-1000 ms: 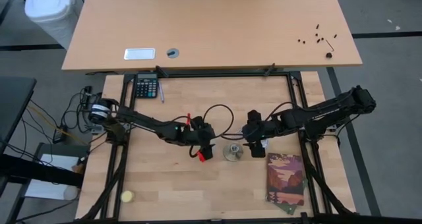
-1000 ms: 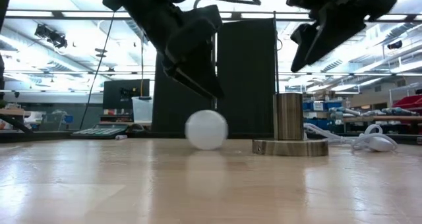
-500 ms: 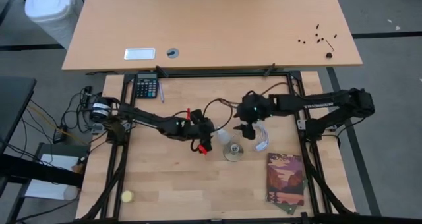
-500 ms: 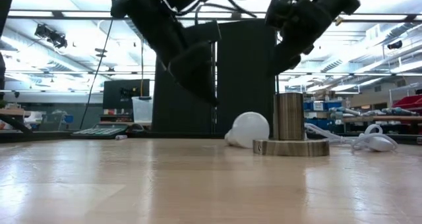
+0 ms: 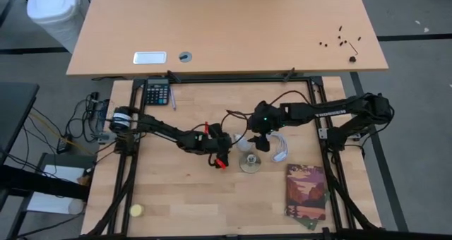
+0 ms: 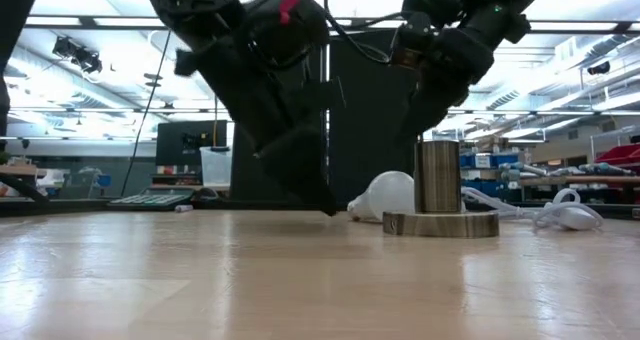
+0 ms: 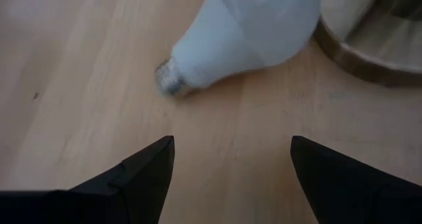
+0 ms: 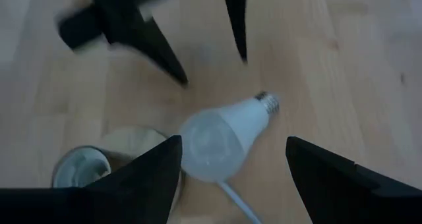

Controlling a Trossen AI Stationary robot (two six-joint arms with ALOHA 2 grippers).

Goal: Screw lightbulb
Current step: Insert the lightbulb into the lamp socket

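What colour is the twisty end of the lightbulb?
Silvery grey, on the white frosted lightbulb lying on the table; clearest in the left wrist view.

Beyond my counter (image 5: 176,190) stands a second, larger desk (image 5: 226,28) in pale wood, on grey floor (image 5: 417,127). A white bin (image 5: 53,10) sits off its far left corner. Across the room, ceiling lights (image 6: 100,0) glare over a dark panel (image 6: 375,120) and a monitor (image 6: 185,145).

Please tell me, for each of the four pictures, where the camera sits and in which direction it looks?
High: above, facing straight down; both arms, lightbulb, socket.
Low: table height, facing level; both arms above the lightbulb.
Left wrist: on left arm, facing lightbulb; own open left gripper.
Right wrist: on right arm, facing down; own open right gripper.
Shared: all show the lightbulb beside the socket.
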